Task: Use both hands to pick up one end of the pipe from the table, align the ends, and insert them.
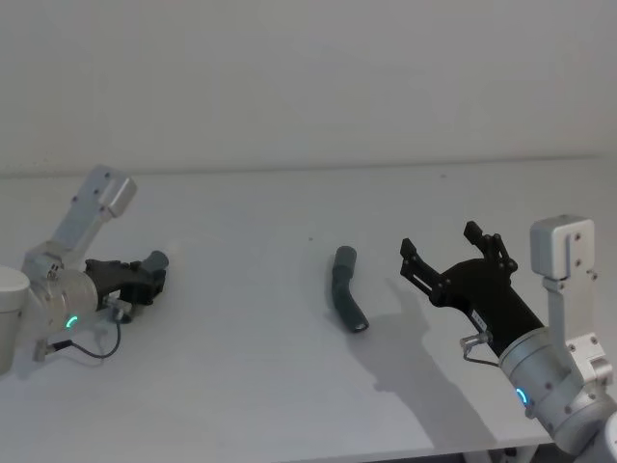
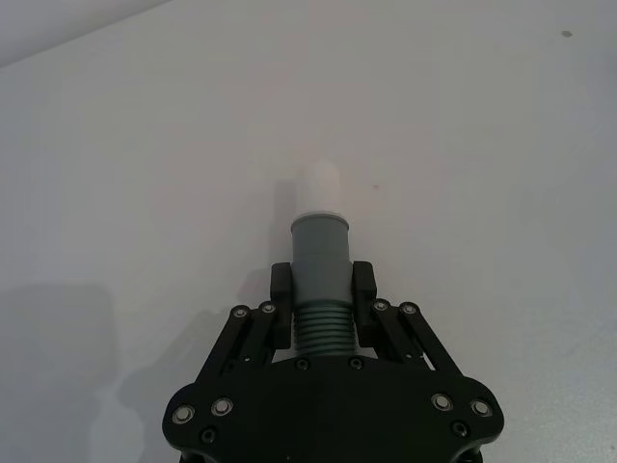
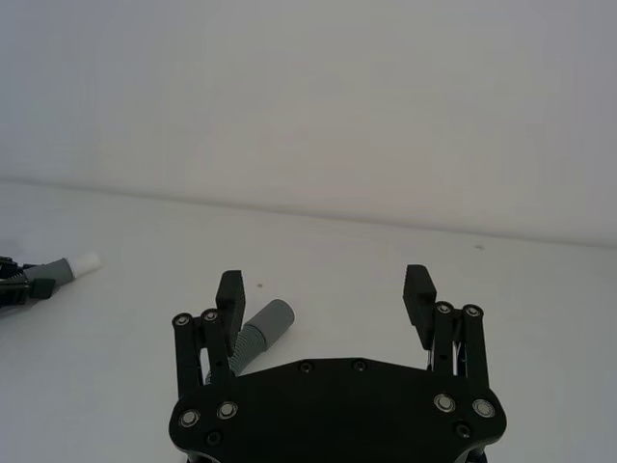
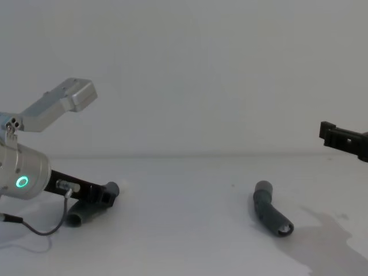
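Note:
My left gripper is shut on one dark grey pipe piece, whose narrow white tip sticks out past the fingers. It sits low over the table at the far left, as the left gripper in the head view. The other pipe piece lies bent near the table's middle, with its wider grey collar pointing away from me. Just right of that piece, raised above the table, my right gripper is open and holds nothing. In its wrist view the right gripper has the collar end by its left finger.
A plain pale wall rises behind the table's far edge. A thin black cable loops under the left wrist. The table's front edge runs close to the right arm.

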